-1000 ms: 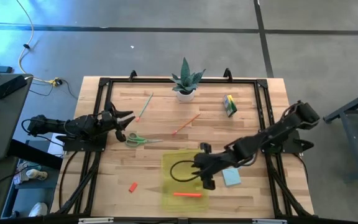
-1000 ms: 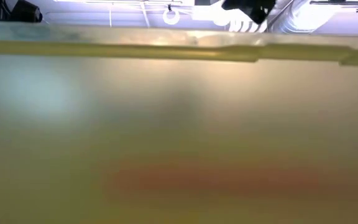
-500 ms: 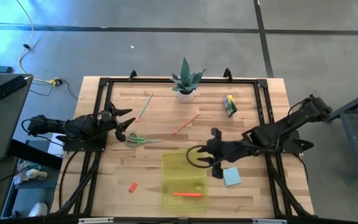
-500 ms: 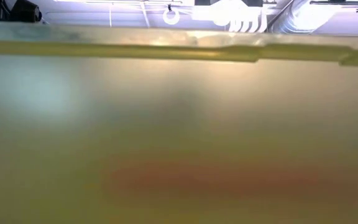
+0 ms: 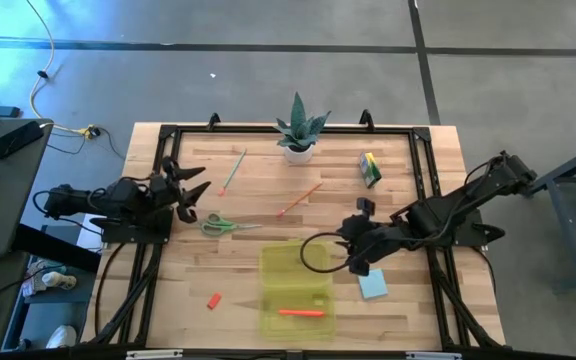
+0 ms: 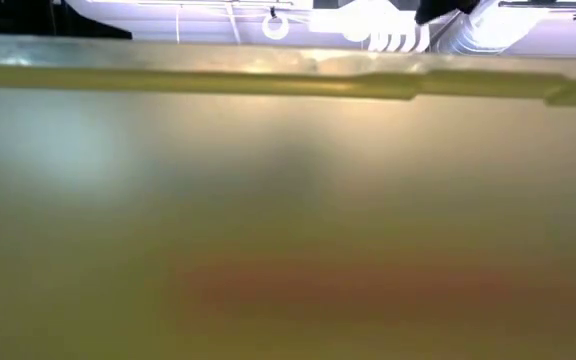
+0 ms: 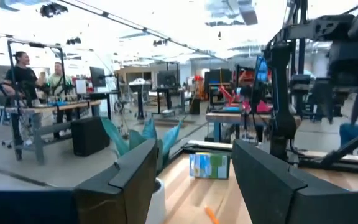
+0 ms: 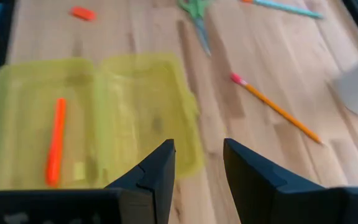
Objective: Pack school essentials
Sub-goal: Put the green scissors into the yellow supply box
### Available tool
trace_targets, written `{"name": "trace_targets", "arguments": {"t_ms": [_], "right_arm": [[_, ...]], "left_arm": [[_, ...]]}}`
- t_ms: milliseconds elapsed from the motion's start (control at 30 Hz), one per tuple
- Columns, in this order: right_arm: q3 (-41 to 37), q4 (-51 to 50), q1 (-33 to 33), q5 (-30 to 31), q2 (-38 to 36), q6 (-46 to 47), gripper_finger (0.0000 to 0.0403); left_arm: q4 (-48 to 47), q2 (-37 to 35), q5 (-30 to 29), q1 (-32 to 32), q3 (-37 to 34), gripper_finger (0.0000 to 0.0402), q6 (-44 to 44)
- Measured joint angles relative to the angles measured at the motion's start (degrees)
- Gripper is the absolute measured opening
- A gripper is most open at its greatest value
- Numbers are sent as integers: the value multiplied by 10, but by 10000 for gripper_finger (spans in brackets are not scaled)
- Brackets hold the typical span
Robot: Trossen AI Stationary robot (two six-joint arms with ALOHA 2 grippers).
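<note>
From my remote station I find the left end effector [image 5: 190, 193] at the table's [image 5: 408, 310] left edge, its fingers [image 7: 126, 180] spread wide and holding nothing, with the green-handled scissors [image 5: 224, 224] lying flat on the wood just beside its tips. Behind the scissors lies a pale pencil [image 5: 234, 170], and near the front left the tiny red eraser [image 5: 213, 300] sits alone. At centre front I note the translucent yellow-green case [image 5: 294, 289], open and flat, with the red marker [image 5: 301, 312] lying in its front half; in the low view this case fills nearly the whole picture. An orange pencil [image 5: 300, 198] lies diagonally between the scissors and the potted spiky plant [image 5: 299, 128] at the table's back edge. To the right of the case, the right end effector [image 5: 351, 248] hangs above the table at the case's back right corner; its wrist view shows the fingers [image 8: 157, 174] narrowly parted with nothing between them. The light-blue notepad [image 5: 373, 285] lies just in front of that end effector, touching neither it nor the case. The green-yellow crayon box [image 5: 370, 169] rests at back right, well apart from both arms.
</note>
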Motion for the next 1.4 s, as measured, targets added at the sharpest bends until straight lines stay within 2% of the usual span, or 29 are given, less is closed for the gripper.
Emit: {"name": "trace_targets", "arguments": {"t_ms": [133, 300, 600, 800, 900, 1100, 1267, 1400], "right_arm": [[0, -38, -1, 20, 0, 26, 128], [0, -46, -6, 28, 0, 40, 128], [0, -46, -16, 32, 0, 46, 128], [0, -46, -16, 31, 0, 58, 128], [0, -46, -16, 31, 0, 59, 128], [0, -46, -16, 30, 0, 59, 128], [0, -46, -16, 29, 0, 59, 128], [0, -46, -16, 27, 0, 59, 128]], "left_arm": [[-102, 12, -3, 0, 57, 197, -19], [-213, 64, -13, 0, 131, 197, -57], [-411, 222, -7, 0, 258, 197, -119], [-453, 336, 56, 0, 296, 197, -86], [-470, 391, 69, 2, 307, 197, -67], [-509, 485, 105, 37, 353, 197, -37], [-604, 551, 195, 87, 395, 197, -80], [-651, 587, 247, 108, 389, 197, -85]]}}
